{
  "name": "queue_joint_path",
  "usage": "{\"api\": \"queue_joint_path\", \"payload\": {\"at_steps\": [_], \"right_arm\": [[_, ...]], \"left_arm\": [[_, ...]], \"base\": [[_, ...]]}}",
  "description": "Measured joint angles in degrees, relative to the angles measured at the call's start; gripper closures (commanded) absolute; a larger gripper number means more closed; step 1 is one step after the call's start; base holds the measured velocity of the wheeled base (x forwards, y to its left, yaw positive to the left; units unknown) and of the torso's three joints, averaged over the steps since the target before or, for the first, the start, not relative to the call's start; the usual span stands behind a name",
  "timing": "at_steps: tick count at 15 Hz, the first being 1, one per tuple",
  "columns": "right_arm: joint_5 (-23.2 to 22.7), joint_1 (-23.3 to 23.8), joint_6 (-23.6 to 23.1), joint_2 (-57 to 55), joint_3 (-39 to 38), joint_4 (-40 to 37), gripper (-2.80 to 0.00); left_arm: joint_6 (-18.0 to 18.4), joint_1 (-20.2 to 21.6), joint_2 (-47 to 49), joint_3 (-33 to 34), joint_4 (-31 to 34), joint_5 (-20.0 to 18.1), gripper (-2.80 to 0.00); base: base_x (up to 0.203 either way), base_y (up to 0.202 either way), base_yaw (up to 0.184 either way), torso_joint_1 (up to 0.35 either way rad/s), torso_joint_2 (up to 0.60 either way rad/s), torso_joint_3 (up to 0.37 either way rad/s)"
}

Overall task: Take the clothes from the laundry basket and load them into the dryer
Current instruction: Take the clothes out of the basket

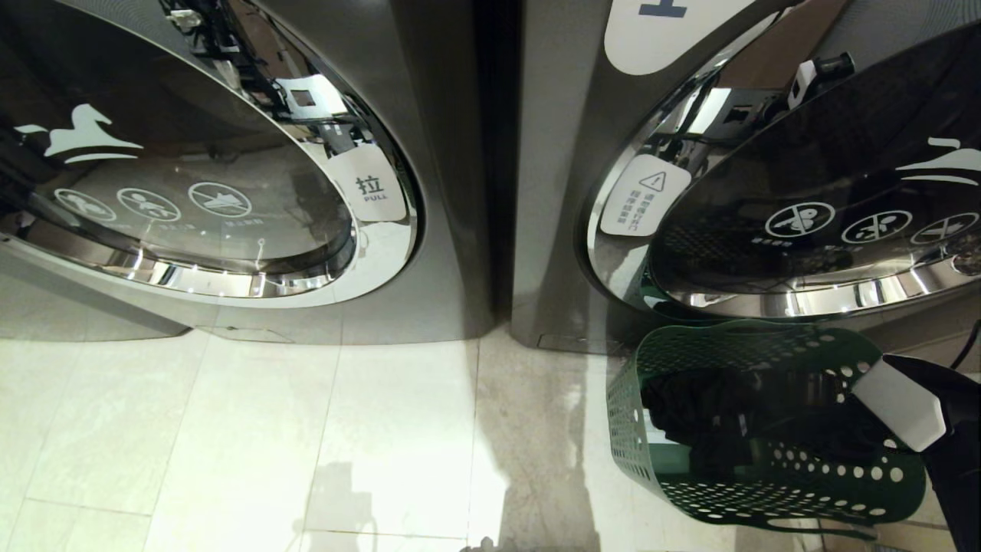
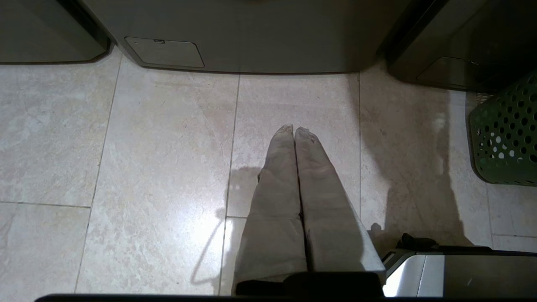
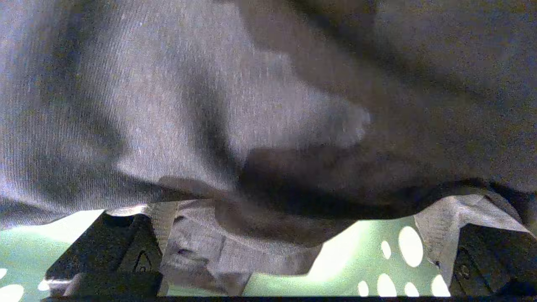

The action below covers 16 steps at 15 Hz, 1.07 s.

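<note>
My right gripper [image 3: 268, 251] is down inside the green laundry basket [image 1: 636, 414], its two dark fingers [image 3: 126, 251] spread as wide as they go with grey ribbed fabric bunched between and over them; nothing is pinched yet. The clothes [image 1: 713, 414] lie as a dark heap in the basket, which stands on the pale tiled floor [image 1: 306, 429] right against the foot of the right-hand dryer [image 1: 559, 230]. That machine's round door [image 1: 805, 222] is closed. The basket's perforated wall [image 3: 398, 251] rises close behind my fingers. The left-hand machine [image 1: 444, 192] has its door [image 1: 191, 176] closed, and a narrow dark gap separates the two. My left gripper [image 2: 295, 131] hangs parked over bare tiles, fingers pressed together and holding nothing, with wide floor around it.
</note>
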State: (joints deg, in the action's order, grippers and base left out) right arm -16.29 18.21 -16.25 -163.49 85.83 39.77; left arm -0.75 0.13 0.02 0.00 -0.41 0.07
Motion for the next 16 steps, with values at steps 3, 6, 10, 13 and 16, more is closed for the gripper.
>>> {"api": "queue_joint_path", "payload": {"at_steps": [3, 6, 10, 13, 16], "right_arm": [[0.0, 0.0, 0.1, -2.0, 1.7, 0.1, -2.80], [-0.2, -0.1, 0.0, -3.3, 2.6, 0.3, -2.80], [-0.4, -0.1, 0.0, -4.4, 3.3, 0.3, -2.80], [-0.3, -0.1, 0.1, -4.9, 3.8, 0.3, 0.00], [0.1, -0.1, -0.1, -5.3, 4.1, 0.3, 0.00]], "left_arm": [[0.0, 0.0, 0.0, 0.0, 0.0, 0.0, 0.00], [0.0, 0.0, 0.0, 0.0, 0.0, 0.0, 0.00], [0.0, 0.0, 0.0, 0.0, 0.0, 0.0, 0.00], [0.0, 0.0, 0.0, 0.0, 0.0, 0.0, 0.00], [0.0, 0.0, 0.0, 0.0, 0.0, 0.0, 0.00]], "base": [[0.000, 0.000, 0.000, 0.000, 0.00, 0.000], [0.000, 0.000, 0.000, 0.000, 0.00, 0.000], [0.000, 0.000, 0.000, 0.000, 0.00, 0.000], [0.000, 0.000, 0.000, 0.000, 0.00, 0.000], [0.000, 0.000, 0.000, 0.000, 0.00, 0.000]]}}
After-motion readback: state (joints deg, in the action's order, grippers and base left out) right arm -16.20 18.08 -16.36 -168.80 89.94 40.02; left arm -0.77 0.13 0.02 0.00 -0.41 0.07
